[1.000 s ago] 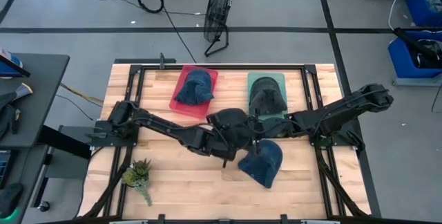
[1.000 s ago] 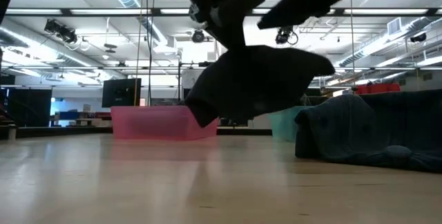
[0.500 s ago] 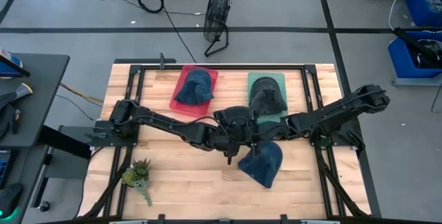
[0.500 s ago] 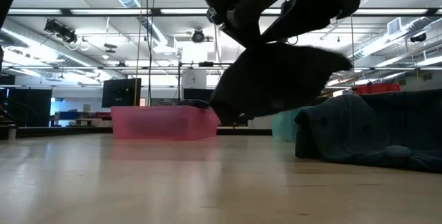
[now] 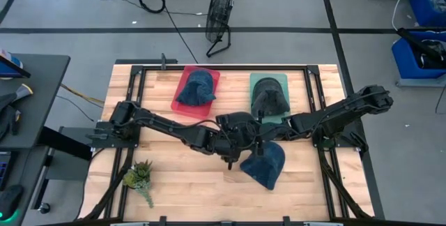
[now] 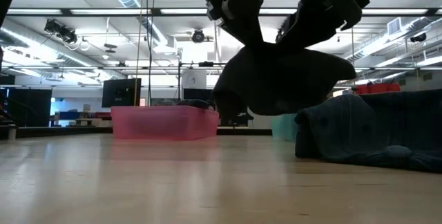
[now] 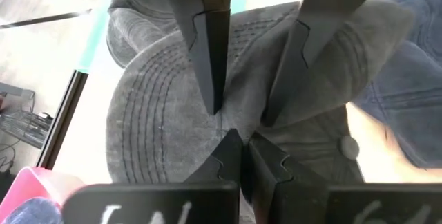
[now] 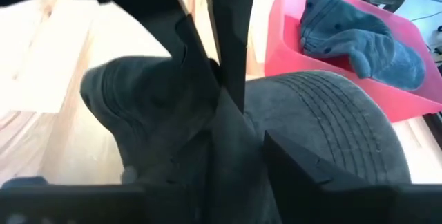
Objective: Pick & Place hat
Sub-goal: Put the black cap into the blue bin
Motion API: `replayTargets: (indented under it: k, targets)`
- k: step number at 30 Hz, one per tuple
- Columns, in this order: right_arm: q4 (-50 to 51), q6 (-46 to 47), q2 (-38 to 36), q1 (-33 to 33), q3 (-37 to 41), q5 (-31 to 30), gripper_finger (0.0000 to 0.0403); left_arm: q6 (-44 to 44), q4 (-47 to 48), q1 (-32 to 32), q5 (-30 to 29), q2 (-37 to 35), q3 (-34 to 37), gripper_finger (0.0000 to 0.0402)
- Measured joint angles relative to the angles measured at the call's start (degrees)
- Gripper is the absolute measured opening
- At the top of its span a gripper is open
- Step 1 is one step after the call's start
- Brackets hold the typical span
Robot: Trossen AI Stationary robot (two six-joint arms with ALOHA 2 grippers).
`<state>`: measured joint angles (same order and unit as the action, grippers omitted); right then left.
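A dark grey hat point(image 6: 283, 79) hangs in the air over the table's middle, held by my left gripper alone. My left gripper point(image 7: 243, 141) reaches in from the left and is shut on it. My right gripper point(image 7: 242, 115) comes from the right and meets the hat at nearly the same spot. In the high view both grippers point(image 5: 240, 134) point(image 5: 259, 132) hide most of the hat. Its stitched brim point(image 7: 152, 113) shows in the left wrist view. A blue hat point(image 5: 266, 164) lies flat on the wood just near of them. My left gripper pinches a ridge of the hat's fabric point(image 7: 228, 131) close to where brim and crown meet. It comes slanting down from the left. The hat is lifted clear and sags below the fingers. My right gripper's fingers point(image 7: 210, 65) stand on either side of the same ridge point(image 7: 242, 106) from above. They come slanting down from the right, opposite the left fingers.
A red tray point(image 5: 182, 86) at the far side holds a blue hat point(image 5: 198, 88). A green tray point(image 5: 282, 79) to its right holds a dark hat point(image 5: 268, 95). A small plant point(image 5: 138, 177) lies at the near left corner. Bare wood lies along the near edge.
My left gripper has carried the dark hat a little toward the table's right and near side, staying shut on it. My right gripper has come down onto the top of the hat. The hat stays lifted clear and now hangs more level.
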<state>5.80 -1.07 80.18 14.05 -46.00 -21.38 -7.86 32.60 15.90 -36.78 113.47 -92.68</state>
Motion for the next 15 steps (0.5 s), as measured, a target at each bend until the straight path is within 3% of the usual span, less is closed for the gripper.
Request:
replayTargets:
  k: [4, 11, 15]
  targets:
    - [2.1, 2.2, 0.0, -0.1, -0.1, 0.3, 0.0127, 0.0, 0.1, 0.1, 0.0, 0.0, 0.0, 0.0025]
    - [3.3, 7.0, 0.0, -0.1, 0.0, 0.3, 0.0013, 1.1, 0.6, -0.6, -0.4, 0.0, 0.0, 0.0058]
    - [4.8, 10.1, -0.1, -0.1, 0.0, -0.4, 0.0016, 1.1, 2.5, -0.7, -0.5, 0.0, 0.0, 0.0090]
